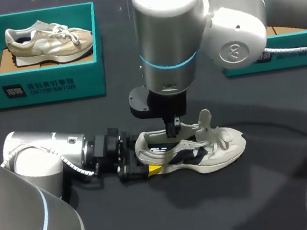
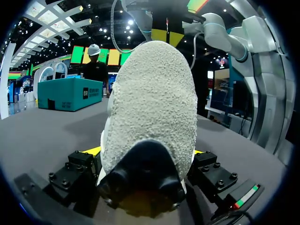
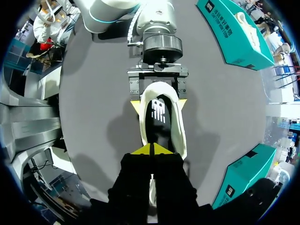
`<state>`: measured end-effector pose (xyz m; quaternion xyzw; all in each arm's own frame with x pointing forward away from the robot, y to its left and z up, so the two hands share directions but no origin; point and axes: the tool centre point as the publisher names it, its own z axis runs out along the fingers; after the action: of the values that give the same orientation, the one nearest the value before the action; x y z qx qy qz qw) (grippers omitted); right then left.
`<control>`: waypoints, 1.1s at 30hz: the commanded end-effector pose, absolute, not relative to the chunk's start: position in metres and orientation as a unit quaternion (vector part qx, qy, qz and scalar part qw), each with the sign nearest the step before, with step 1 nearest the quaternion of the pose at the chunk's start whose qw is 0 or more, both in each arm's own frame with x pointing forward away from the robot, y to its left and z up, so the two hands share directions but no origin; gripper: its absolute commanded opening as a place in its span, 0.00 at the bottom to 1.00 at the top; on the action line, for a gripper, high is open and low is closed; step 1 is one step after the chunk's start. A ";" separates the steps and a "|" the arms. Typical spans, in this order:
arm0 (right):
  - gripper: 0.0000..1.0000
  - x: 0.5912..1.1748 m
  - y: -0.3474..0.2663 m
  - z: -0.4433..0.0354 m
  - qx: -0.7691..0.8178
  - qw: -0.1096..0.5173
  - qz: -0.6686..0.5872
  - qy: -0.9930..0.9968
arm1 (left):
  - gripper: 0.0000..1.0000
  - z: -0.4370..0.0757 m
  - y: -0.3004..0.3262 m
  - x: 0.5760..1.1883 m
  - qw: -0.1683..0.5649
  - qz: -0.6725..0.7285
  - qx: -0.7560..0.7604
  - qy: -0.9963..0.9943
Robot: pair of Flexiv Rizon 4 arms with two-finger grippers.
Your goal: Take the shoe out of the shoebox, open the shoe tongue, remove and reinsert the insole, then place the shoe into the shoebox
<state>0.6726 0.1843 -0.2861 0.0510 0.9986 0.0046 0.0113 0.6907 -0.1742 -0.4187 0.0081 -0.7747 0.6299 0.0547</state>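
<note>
Dark grey table [image 1: 172,219] carries the shoe [image 1: 214,153] upright on its sole. Left gripper [image 3: 158,97] pinches the heel from both sides. Right gripper [image 3: 152,150], tips pressed together, stands in the opening over the insole [image 3: 158,117]. Best to hold the heel firmly and lift the insole slowly.

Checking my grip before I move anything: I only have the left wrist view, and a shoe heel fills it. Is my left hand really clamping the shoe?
Observer: Yes. The right wrist view shows the yellow tips of the left hand pressing both sides of the heel of the shoe.
Operator: Where is the right hand?
Observer: The right hand is straight above the shoe's opening, tips shut together.
Operator: Is the insole out?
Observer: No, the insole lies inside the shoe, and the tongue stands up.
</note>
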 end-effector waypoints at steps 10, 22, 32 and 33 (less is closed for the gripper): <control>0.00 0.679 0.196 -0.304 0.038 0.021 -0.006 0.999 | 0.00 -0.421 -0.176 0.689 0.054 0.630 0.009 -0.775; 0.00 0.683 0.190 -0.322 0.050 0.026 0.005 0.998 | 0.00 -0.421 -0.176 0.689 0.054 0.630 0.009 -0.775; 0.00 0.684 0.190 -0.335 0.067 0.030 0.009 0.997 | 0.00 -0.421 -0.176 0.689 0.054 0.630 0.009 -0.775; 0.00 0.684 0.190 -0.337 0.070 0.029 0.007 0.997 | 0.00 -0.421 -0.176 0.689 0.054 0.630 0.009 -0.775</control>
<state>0.6849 0.1892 -0.3267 0.0673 0.9973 0.0054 0.0290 0.6907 -0.1742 -0.4187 0.0082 -0.7747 0.6299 0.0547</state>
